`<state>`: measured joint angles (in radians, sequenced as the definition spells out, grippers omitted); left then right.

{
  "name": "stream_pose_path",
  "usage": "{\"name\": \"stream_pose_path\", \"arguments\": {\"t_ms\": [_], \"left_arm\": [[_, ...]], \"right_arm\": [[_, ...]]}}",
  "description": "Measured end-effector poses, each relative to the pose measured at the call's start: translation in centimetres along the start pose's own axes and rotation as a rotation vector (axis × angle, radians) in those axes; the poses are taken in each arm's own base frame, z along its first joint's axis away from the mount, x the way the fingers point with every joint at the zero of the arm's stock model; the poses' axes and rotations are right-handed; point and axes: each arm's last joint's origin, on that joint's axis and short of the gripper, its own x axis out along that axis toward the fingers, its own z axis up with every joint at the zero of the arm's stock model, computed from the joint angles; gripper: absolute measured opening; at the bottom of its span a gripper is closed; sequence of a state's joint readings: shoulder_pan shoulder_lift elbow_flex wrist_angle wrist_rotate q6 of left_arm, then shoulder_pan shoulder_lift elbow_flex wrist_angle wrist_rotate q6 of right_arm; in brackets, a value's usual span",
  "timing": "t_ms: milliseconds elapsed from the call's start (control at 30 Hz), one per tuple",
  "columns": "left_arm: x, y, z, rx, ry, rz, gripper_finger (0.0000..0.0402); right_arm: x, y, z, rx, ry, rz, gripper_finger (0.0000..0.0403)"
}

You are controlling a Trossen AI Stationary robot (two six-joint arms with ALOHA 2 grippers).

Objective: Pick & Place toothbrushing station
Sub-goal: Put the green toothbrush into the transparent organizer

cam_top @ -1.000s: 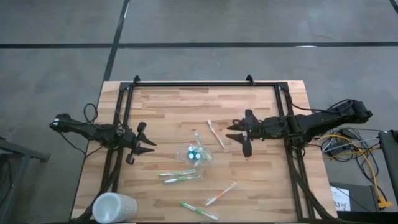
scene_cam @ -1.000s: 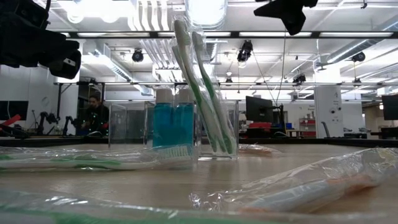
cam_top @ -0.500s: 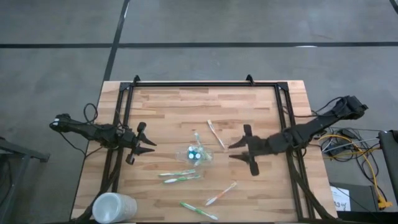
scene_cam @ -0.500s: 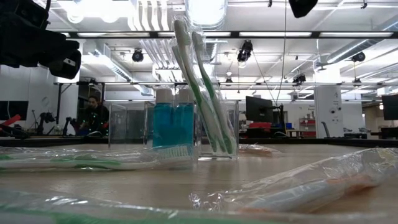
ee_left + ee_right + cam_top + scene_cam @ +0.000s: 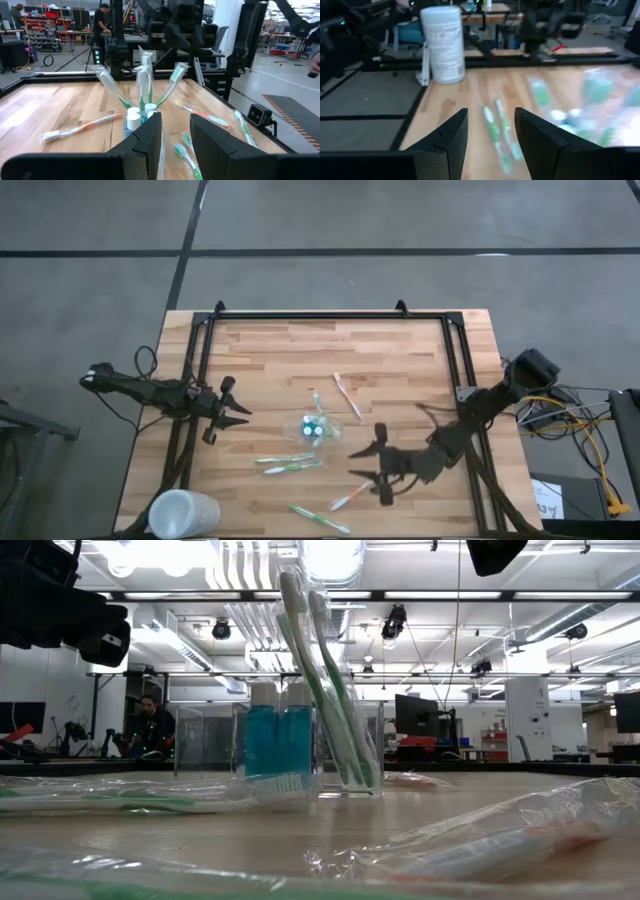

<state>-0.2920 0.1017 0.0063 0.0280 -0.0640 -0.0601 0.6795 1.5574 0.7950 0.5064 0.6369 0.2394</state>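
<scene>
A light butcher-block table (image 5: 290, 350) with a black metal frame (image 5: 310, 314) stands on a grey concrete floor (image 5: 90, 240) crossed by dark seams. Beyond it lies an open workshop — a white ceiling hung with ducts and pipes (image 5: 240, 575), bright strip lights (image 5: 520, 595), and dark monitors (image 5: 415, 712) on far benches. A person (image 5: 150, 722) sits at a bench in the distance; another stands by red shelving (image 5: 37, 36). Yellow cables (image 5: 590, 442) trail on the floor beside the table.
</scene>
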Motion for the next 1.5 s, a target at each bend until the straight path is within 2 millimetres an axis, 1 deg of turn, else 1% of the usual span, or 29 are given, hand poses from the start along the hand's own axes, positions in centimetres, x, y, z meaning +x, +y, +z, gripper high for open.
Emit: {"name": "stream_pose_path", "arguments": {"t_ms": [100,267,367,533,733,833,967,1100,1300,1400,1500], "left_arm": [[0.0,0.0,0.0,0.000,0.000,0.000,0.0108],[0.0,0.0,0.0,0.000,0.000,0.000,0.0108],[0.0,0.0,0.0,0.000,0.000,0.000,0.0108],[0.0,0.0,0.0,0.000,0.000,0.000,0.0108],[0.0,0.0,0.0,0.000,0.000,0.000,0.0108],[0.0,0.0,0.0,0.000,0.000,0.000,0.0108],[0.0,0.0,0.0,0.000,0.000,0.000,0.0108],[0.0,0.0,0.0,0.000,0.000,0.000,0.0108],[0.0,0.0,0.0,0.000,0.000,0.000,0.0108],[0.0,0.0,0.0,0.000,0.000,0.000,0.0108],[0.0,0.0,0.0,0.000,0.000,0.000,0.0108]], "right_arm": [[0.9,1.8,-0.9,0.031,0.032,0.022,0.0155],[1.4,4.4,-2.6,0.066,0.120,0.044,0.0155],[1.2,5.8,-3.3,0.070,0.171,0.056,0.0155],[0.5,7.8,-4.7,0.003,0.296,0.062,0.0155],[-0.4,9.9,-6.2,0.034,0.385,0.092,0.0155],[-0.6,10.6,-6.8,0.081,0.394,0.093,0.0155],[-0.3,11.0,-7.5,0.126,0.402,0.068,0.0155],[0.6,11.6,-8.2,0.120,0.383,0.033,0.0155],[2.2,12.8,-10.1,0.149,0.399,0.006,0.0155],[2.8,13.0,-10.9,0.167,0.406,-0.010,0.0155],[3.5,13.2,-11.2,0.170,0.406,-0.018,0.0155]]}}
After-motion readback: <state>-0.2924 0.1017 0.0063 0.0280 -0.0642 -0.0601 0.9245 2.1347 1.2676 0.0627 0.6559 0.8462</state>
